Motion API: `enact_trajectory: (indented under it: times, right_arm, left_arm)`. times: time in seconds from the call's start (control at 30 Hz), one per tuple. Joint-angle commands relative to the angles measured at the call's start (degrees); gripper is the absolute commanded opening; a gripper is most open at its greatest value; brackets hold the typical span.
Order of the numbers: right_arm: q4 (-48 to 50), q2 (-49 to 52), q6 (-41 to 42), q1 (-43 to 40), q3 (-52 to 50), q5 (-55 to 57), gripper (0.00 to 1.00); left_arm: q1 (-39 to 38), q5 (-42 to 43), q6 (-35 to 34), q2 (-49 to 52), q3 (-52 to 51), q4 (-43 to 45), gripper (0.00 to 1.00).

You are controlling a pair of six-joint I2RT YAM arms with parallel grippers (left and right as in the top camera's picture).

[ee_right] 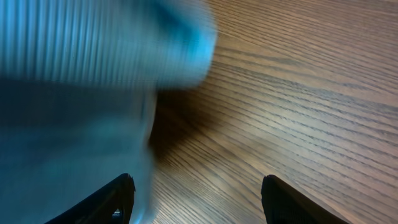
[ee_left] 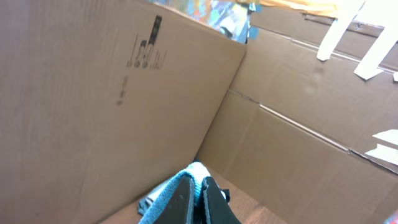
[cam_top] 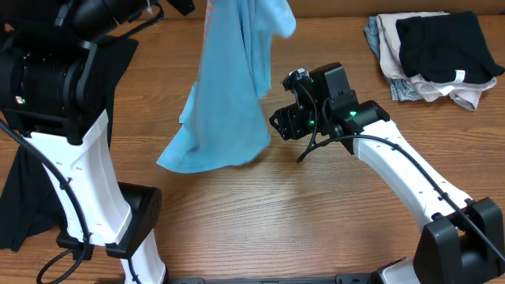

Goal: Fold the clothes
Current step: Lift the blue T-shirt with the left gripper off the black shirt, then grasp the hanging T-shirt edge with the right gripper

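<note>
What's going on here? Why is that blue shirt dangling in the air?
Two robot arms are at work on laundry. The left gripper is clamped on a light blue T-shirt and holds it up so it hangs, its lower edge down near the wooden table. The right gripper, jaws open, sits low beside the hanging cloth without gripping it. A pile of other clothes lies at the far right, and a dark garment lies by the left arm.

You've got a wood-grain counter (cam_top: 316, 213) with a heap of pale garments (cam_top: 394, 79) at the far right, a black one (cam_top: 442, 39) on top. Dark cloth (cam_top: 16, 213) drapes the left edge. Behind: cardboard walls (ee_left: 74, 137), white tape strips (ee_left: 339, 31).
</note>
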Motion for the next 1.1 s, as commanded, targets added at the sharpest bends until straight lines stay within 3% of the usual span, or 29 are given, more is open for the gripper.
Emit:
enact_trajectory:
  times: [0.0,0.1,0.37,0.67,1.07]
  right_arm:
    - [1.05,0.46,0.22,0.66,1.51,-2.23,0.68]
    - [1.49,0.46,0.55,1.81,1.51,-6.19,0.63]
    - [1.18,0.46,4.96,8.39,1.51,-8.7,0.61]
    - [-0.24,0.46,8.17,8.26,1.51,-0.9,0.66]
    - [1.18,2.93,10.47,7.39,1.46,-0.83,0.68]
  left_arm:
    - [0.33,0.52,-0.52,0.22,0.35,-0.42,0.04]
    - [0.33,-0.44,0.11,0.22,0.11,-0.55,0.04]
    - [0.33,-8.74,2.05,0.39,-1.88,-3.65,0.04]
    - [0.31,-8.63,2.03,0.55,-4.52,-3.3,0.04]
    - [0.31,-5.46,1.73,0.52,-4.52,-2.58,0.04]
